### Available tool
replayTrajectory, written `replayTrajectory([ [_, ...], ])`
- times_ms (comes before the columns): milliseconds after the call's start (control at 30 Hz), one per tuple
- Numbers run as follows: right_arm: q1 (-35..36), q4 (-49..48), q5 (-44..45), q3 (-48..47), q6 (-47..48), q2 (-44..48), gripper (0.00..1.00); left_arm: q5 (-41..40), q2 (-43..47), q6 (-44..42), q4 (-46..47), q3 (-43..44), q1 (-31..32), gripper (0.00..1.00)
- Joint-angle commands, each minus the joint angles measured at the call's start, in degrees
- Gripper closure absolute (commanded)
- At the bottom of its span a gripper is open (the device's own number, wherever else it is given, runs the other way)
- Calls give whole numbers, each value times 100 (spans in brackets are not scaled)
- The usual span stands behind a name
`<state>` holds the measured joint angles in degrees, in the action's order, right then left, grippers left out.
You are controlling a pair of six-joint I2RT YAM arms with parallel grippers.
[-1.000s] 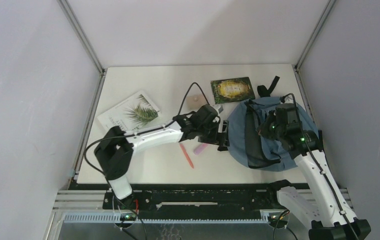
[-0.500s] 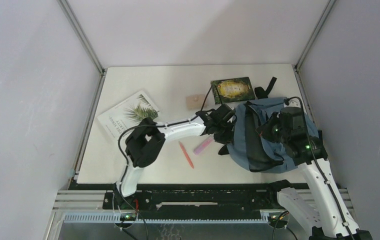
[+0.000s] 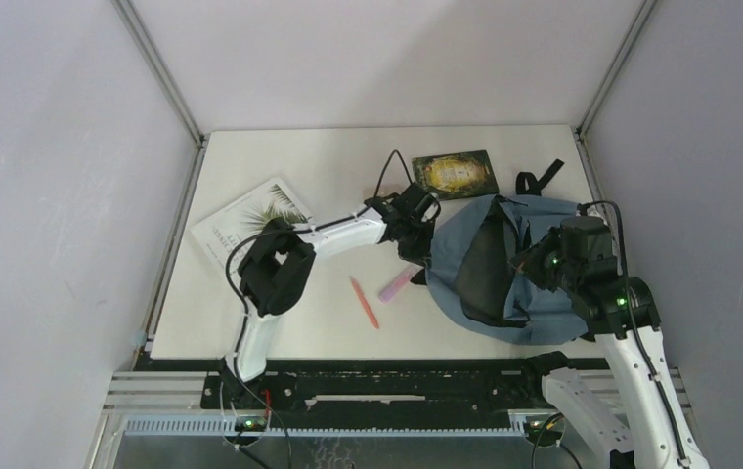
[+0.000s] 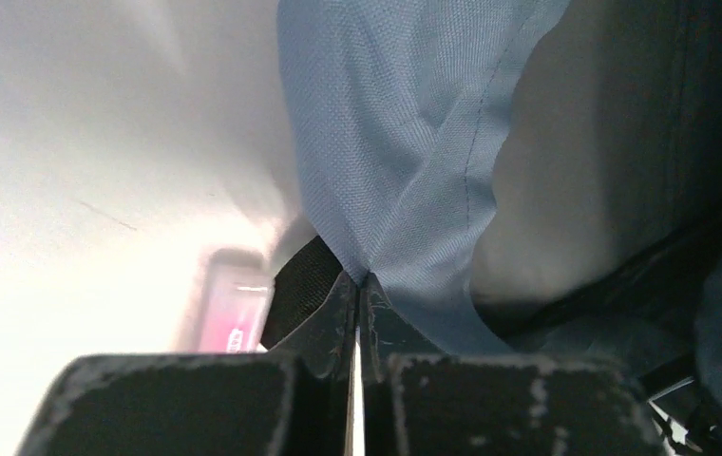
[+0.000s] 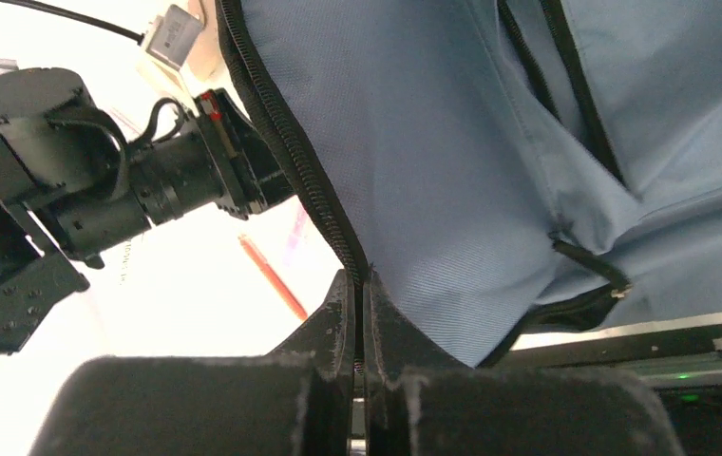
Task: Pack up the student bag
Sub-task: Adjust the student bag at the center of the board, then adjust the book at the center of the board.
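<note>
The student bag [image 3: 453,256], dusty blue with black zipper trim, lies at the right of the table with its dark main opening [image 3: 485,269] gaping. My left gripper [image 3: 423,252] is at the bag's left edge. In the left wrist view it [image 4: 361,282] is shut on a fold of the blue fabric [image 4: 405,142]. My right gripper [image 3: 532,266] is over the opening's right side. In the right wrist view it [image 5: 361,282] is shut on the zipper edge [image 5: 300,161] of the blue flap [image 5: 452,142].
A red pencil [image 3: 364,302] and a pink eraser [image 3: 397,284] lie just left of the bag. A white booklet with a palm leaf [image 3: 250,223] lies at the far left, a dark green book [image 3: 456,174] behind the bag. A black strap [image 3: 541,179] trails at the back.
My left gripper has moved down at the bag's left edge and shut on its fabric. The right gripper has pulled the flap rightward, and the opening gapes wider.
</note>
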<state>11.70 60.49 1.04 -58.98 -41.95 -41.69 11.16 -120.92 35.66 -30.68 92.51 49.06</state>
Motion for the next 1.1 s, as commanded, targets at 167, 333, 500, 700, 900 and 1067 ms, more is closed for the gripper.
replayTrajectory([
  [167, -19, 56, 803, 214, -87, -62, 100, 657, 498, -673, -19, 213, 86, 87],
  [333, -19, -176, 1151, 420, 438, -318, 98, 470, 1049, -905, -238, 139, 100, 35],
  [500, 208, -682, 286, 899, 726, -627, 45, 45, 1993, -991, -416, -32, -399, 20],
  [700, 1266, -1223, -211, 1177, 239, -1459, 18, -1069, 3212, -661, -463, -906, -1587, 8],
  [900, 1703, -1924, 13, 1047, 115, -1053, 8, -1503, 4235, 1, -598, -2402, -3389, 8],
  [1067, 1680, -2151, 288, 1047, 93, -674, 6, -1746, 5052, 423, -590, -3681, -4677, 0],
])
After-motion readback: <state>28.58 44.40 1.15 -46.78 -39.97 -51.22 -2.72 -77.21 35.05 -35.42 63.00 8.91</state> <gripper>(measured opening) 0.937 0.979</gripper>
